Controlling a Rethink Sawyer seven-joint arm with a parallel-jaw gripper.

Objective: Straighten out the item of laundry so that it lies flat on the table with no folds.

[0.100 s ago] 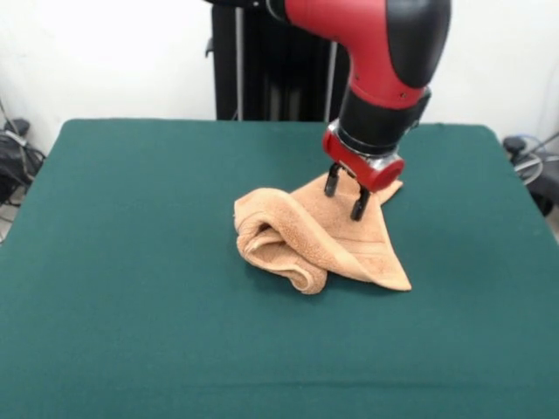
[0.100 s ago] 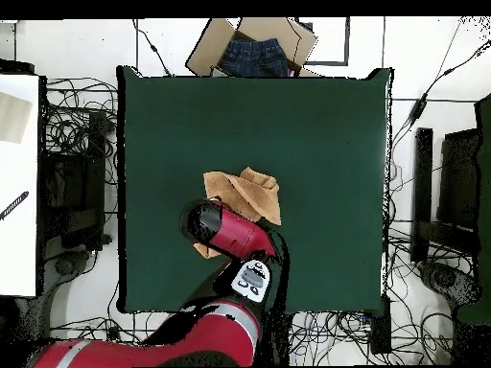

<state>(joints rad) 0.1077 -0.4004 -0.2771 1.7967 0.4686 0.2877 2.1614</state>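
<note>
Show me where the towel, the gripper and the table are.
towel (image 1: 307, 240), front view, on its rolled middle.
gripper (image 1: 347, 195), front view, between its two black fingertips.
table (image 1: 131, 262), front view, on bare green cloth.

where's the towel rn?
Front view: the towel lies crumpled right of the table's centre, its far corner under the pincer.

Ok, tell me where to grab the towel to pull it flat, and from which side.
Probably the rolled lobe of the towel toward the camera in the front view, taken from straight above and drawn away from the flat pointed corner. The bunching sits there. The gripper, open, is over the opposite flat end.
</note>
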